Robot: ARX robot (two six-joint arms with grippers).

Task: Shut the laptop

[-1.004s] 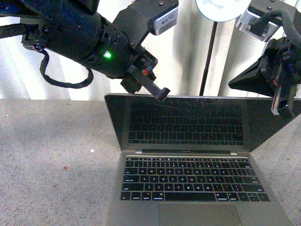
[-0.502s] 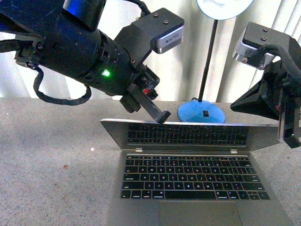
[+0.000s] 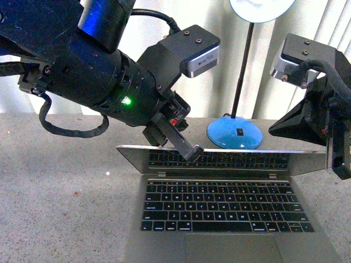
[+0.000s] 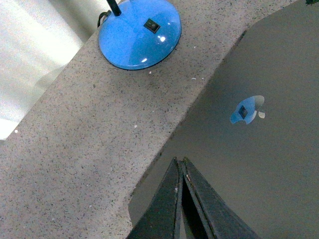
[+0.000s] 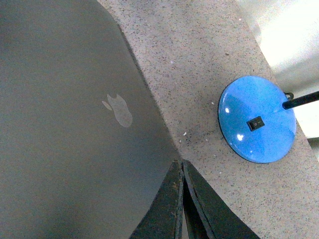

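And down comes the lid! A second ago it stood almost upright across the middle of the front view. Half a second ago it had tipped well forward. Now only a thin strip of its inner face shows above the keyboard. The blue lamp base, hidden behind the lid a second ago, is in plain sight in the upper middle of the frame.

The laptop itself hasn't budged. It lies at the bottom centre of the front view, flat on the speckled grey table.

The left claw rides the lid's top edge, left of centre, and it is pressed together (its wrist view shows the fingers meeting in a tight wedge over the dark lid, with the apple logo beyond). The right claw hangs at the far right edge of the frame by the lid's corner, also pressed together in its own wrist view. Whether it actually touches the lid, I can't tell.

My read is that the close is well past halfway but not finished, since a gap is open between lid and keyboard. What's left looks like a steady downward push. The risk is the left claw getting caught under the closing edge instead of riding on the lid's back.
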